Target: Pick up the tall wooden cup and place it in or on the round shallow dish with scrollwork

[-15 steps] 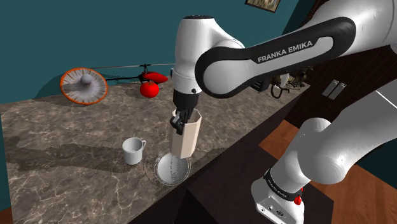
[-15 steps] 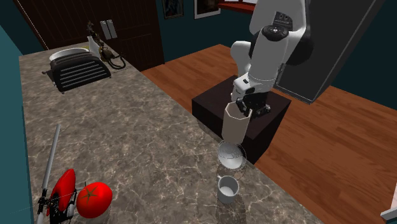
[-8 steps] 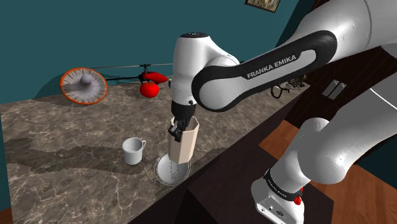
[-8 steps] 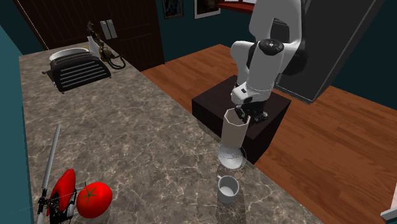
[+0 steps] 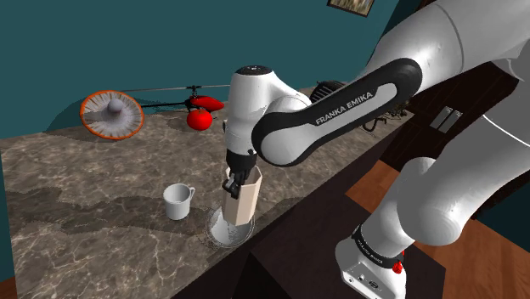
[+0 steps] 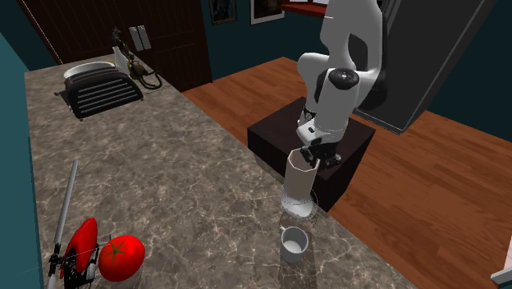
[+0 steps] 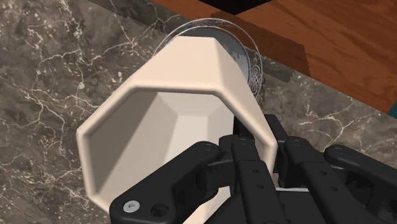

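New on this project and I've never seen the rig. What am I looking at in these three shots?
It is a simulated white Franka robot arm on a dark box stand, beside a marbled counter. One picture is from a fixed camera by the stand, one from a camera across the counter, one from a camera on the hand. The black gripper is shut on the wall of a tall pale faceted cup, holding it upright at a round shallow dish with scrollwork near the counter's edge. Also on the counter: a small white mug, a tomato, a red toy helicopter.
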